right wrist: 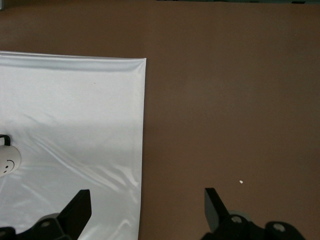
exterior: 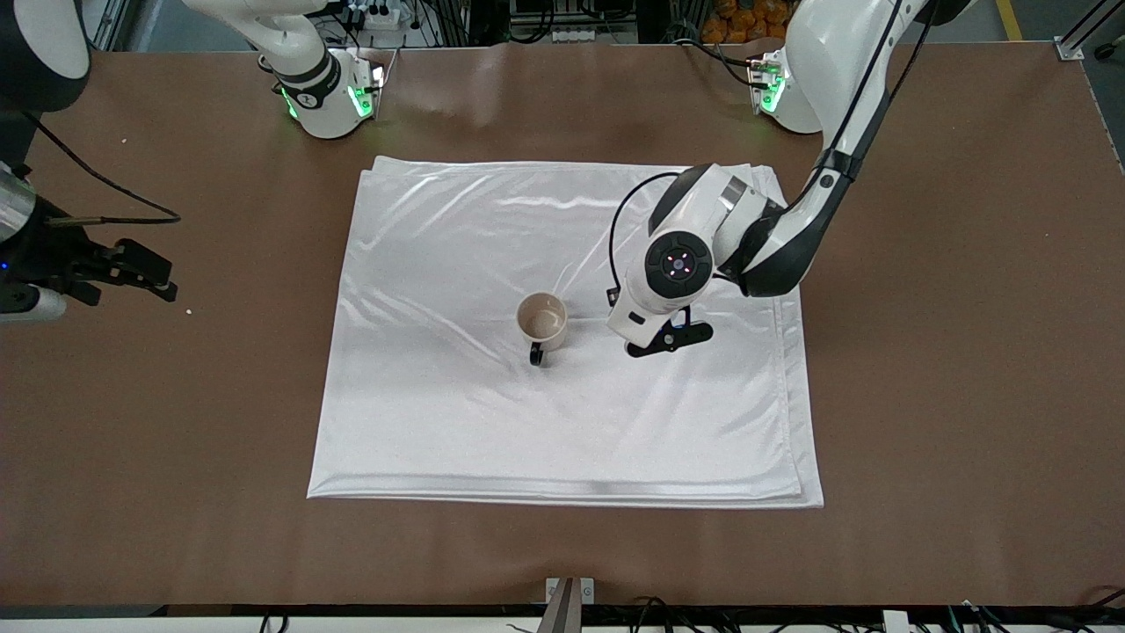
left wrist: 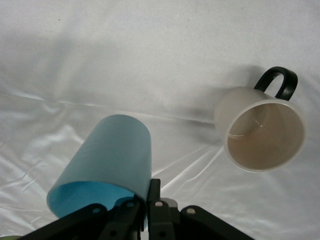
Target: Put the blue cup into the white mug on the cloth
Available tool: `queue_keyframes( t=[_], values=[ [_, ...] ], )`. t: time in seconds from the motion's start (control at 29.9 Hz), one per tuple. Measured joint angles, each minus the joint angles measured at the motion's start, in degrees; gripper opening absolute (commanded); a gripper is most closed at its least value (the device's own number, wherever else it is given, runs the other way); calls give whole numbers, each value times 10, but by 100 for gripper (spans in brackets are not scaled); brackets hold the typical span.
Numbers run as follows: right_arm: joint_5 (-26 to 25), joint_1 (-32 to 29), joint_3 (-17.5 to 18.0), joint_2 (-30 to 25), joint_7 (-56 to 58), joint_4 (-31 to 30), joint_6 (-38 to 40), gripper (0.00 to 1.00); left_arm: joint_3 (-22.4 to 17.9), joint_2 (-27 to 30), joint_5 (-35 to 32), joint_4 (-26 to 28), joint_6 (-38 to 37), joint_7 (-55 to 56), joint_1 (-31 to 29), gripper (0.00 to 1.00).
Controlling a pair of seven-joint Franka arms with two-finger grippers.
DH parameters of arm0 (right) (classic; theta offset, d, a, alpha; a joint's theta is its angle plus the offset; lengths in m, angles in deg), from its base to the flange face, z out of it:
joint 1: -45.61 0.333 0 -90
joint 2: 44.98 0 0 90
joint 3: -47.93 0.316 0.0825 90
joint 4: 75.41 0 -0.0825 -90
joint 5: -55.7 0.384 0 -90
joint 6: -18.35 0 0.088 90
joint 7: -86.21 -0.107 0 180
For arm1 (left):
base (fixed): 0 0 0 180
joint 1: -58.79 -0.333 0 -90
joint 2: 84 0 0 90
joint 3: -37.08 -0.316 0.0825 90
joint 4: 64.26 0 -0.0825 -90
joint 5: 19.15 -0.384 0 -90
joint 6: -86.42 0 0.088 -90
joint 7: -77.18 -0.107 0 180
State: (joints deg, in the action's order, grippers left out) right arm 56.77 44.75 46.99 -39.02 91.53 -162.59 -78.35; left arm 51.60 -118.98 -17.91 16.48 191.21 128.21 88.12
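The left claw (left wrist: 147,210) pinches the blue cup (left wrist: 107,162) by its rim, lifted over the cloth (exterior: 439,264) just beside the upright white mug (exterior: 541,320), ready to carry it over the mug's mouth, while the right claw (right wrist: 145,207) waits wide-spread over bare tabletop (exterior: 176,396).

Shiny satin-like cloth (exterior: 457,422), matt brown table (exterior: 949,369), smooth glazed white mug (exterior: 541,320).

Light blue cup (left wrist: 107,160), handleless, gripped at its rim and held tilted above the cloth (exterior: 439,422). Cream-white mug (exterior: 541,321) stood upright mid-cloth beside it, empty, black handle pointing toward the front camera.
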Motion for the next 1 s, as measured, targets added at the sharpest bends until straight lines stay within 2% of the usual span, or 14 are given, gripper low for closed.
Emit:
queue_keyframes(
  t=[0.47, 0.77, 1.0],
  values=[
    [0, 0, 1, -14, 1, -22, 0, 100, 0, -9, 2, 0, 42, 30, 34, 0],
    [0, 0, 3, -22, 2, -29, 0, 100, 0, -13, 69, 0, 42, 30, 34, 0],
    [0, 0, 3, -23, 2, -32, 0, 100, -1, -15, 92, -1, 46, 34, 35, 0]
  ],
)
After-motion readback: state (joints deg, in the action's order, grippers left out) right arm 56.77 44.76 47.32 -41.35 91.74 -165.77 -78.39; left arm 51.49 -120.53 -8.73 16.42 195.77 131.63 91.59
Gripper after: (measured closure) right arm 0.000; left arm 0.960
